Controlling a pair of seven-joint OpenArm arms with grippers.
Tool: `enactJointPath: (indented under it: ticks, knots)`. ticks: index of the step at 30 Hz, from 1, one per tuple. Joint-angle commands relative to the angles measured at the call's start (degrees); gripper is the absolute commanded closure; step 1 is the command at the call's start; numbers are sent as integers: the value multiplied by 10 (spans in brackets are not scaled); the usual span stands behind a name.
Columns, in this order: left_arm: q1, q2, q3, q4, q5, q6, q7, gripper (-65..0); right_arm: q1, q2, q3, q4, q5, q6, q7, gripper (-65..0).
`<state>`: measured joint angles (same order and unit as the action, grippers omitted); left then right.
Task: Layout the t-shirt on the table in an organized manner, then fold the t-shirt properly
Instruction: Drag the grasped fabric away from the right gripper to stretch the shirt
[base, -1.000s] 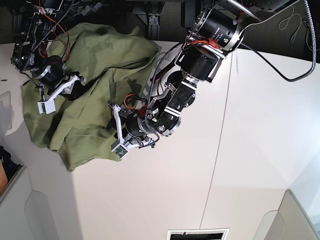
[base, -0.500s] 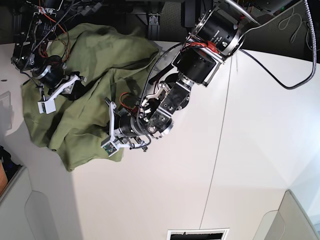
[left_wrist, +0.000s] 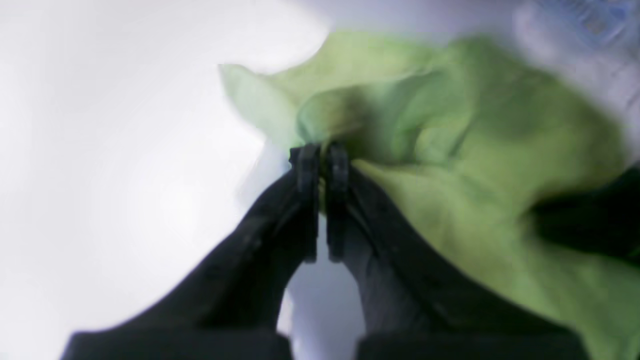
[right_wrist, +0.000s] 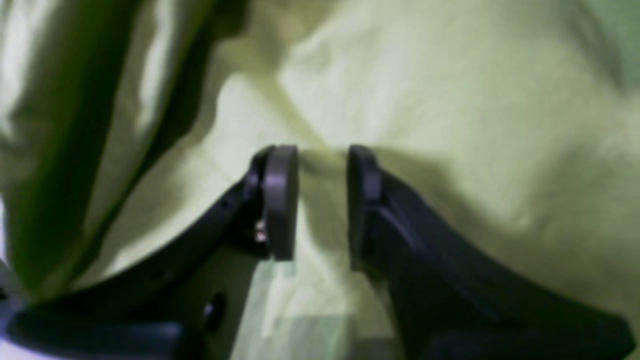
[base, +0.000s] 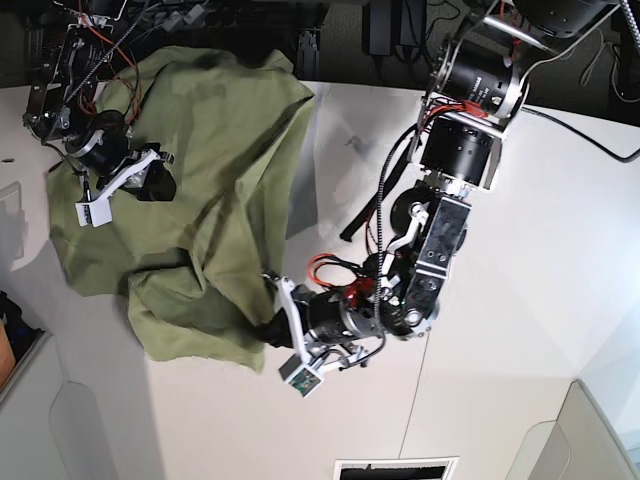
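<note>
The olive green t-shirt lies crumpled on the left part of the white table. My left gripper is shut on the shirt's near edge, well above the table. In the left wrist view its black fingertips pinch a bunch of the t-shirt above the white table. My right gripper hovers above the shirt's far left part. In the right wrist view its gripper has the jaws slightly apart with nothing caught between them.
Grey bins stand at the near left corner and near right corner. A dark seam line runs across the tabletop. A slotted opening sits at the front edge. The left arm's cables hang beside the shirt.
My left gripper closed on the shirt's edge and moved toward the table's front and right, dragging that edge with it. The right arm stayed where it was.
</note>
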<state>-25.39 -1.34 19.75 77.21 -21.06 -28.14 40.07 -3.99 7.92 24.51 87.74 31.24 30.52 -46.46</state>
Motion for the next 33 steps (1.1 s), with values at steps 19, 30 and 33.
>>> enactJointPath:
  ticks: [19,30,33]
  knots:
    - [8,-43,-62,10,8,-21,-30,0,3,5,1,6,-4,-2,0,-185]
    - [51,-247,-247,10,-66,-41,23,0,3,5,1,6,-4,-2,4,-185]
    - [89,-293,-262,10,-153,-82,74,0,3,5,1,6,-3,-2,4,-185]
